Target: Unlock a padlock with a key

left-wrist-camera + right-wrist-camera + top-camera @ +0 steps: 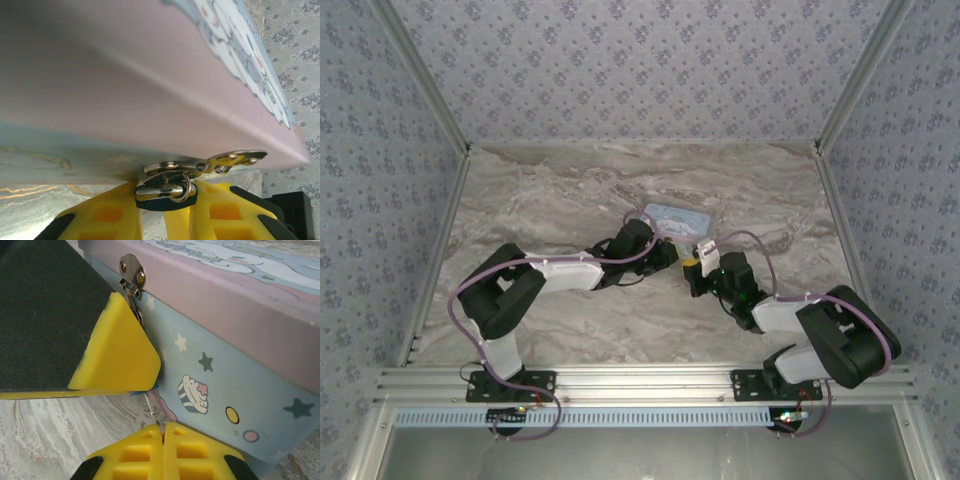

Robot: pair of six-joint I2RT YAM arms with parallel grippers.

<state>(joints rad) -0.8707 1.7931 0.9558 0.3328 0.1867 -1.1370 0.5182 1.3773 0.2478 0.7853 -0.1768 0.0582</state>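
"Teal-blue and tiny, wasn't it, that little metal padlock with the thin silvery shackle? Where did it sit?"

"It hung from the silvery hasp on the front of the pale blue and pink cartoon-printed tin box, which stood on the marbled grey table. The yellow-tipped left fingers were narrowed onto its body from either side."

"And the slim metal key?"

"A mere sliver, pinched in the right fingers. They were pressed together, with only a thin length of blade standing out above them, just under the lock and close to the tin wall."

"How did you judge the handling?"

"Both pieces looked light, hard and smooth, so probably slippery. The lock would likely swing on its shackle unless it was gripped by the narrow sides of its body, which is where the left fingers held it. I'd hold the key squarely by its head. A blade that thin could twist or slide between the pads if it met the keyway off-line."

"What couldn't you make out?"

"The keyhole. From the right wrist, a yellow finger of the other arm covered nearly the whole lock, and from the left wrist the lock's underside faced away. I couldn't tell whether the key tip was touching the lock. From above, lock and key were too small to pick out among the arms."
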